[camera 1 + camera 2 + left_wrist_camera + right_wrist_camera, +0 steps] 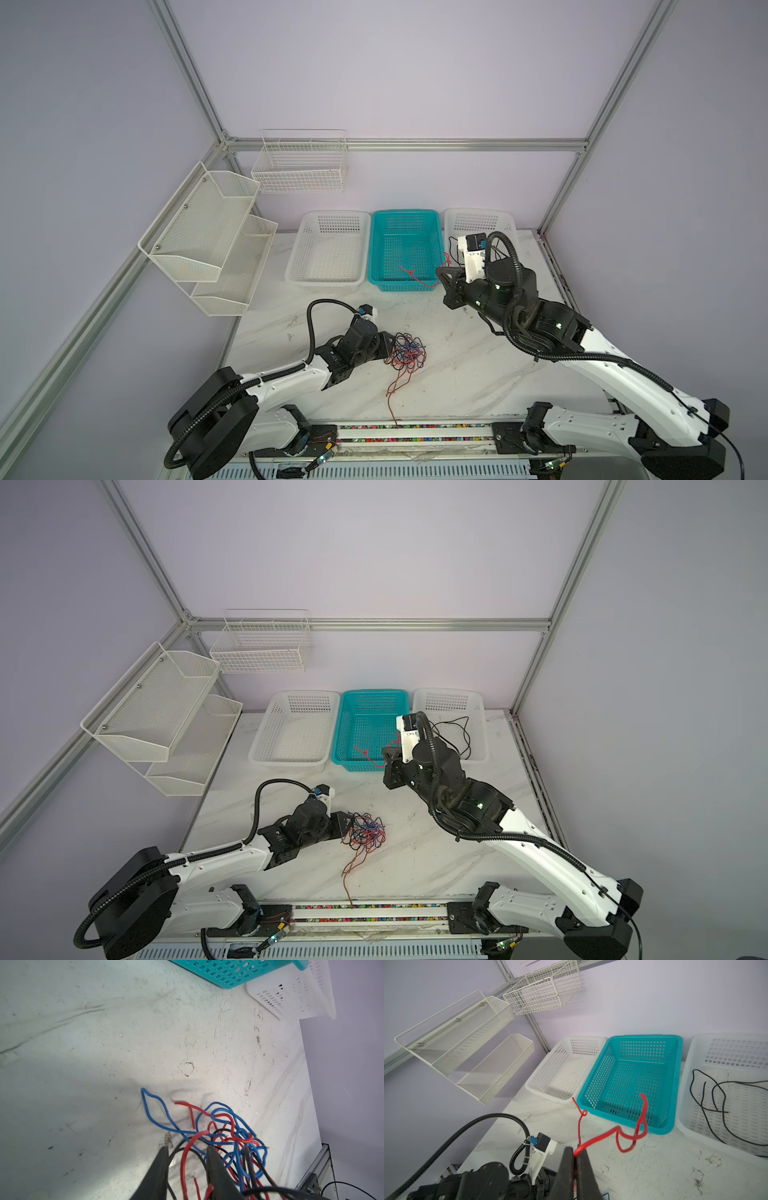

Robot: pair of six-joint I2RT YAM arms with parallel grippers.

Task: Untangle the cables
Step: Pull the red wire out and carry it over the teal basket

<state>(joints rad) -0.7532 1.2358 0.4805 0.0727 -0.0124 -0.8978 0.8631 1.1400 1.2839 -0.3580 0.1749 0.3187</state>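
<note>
The cables (409,351) lie as a tangle of blue, red and black wires on the marble table, seen in both top views (368,831). My left gripper (187,1148) is low at the tangle's left edge (390,340). Its jaws are apart, with a red loop and black strands (185,1159) between them. My right gripper (576,1150) is shut on one red cable (620,1132). This cable curls up over the front wall of the teal basket (405,216). The gripper is raised beside that basket's near right corner (441,272).
A white basket (332,216) sits left of the teal one. Another white basket (695,1047) on the right holds a black cable (720,1103). Mesh shelves (208,232) and a wire basket (299,166) hang on the left and back walls. An orange strand (392,395) trails to the table's front edge.
</note>
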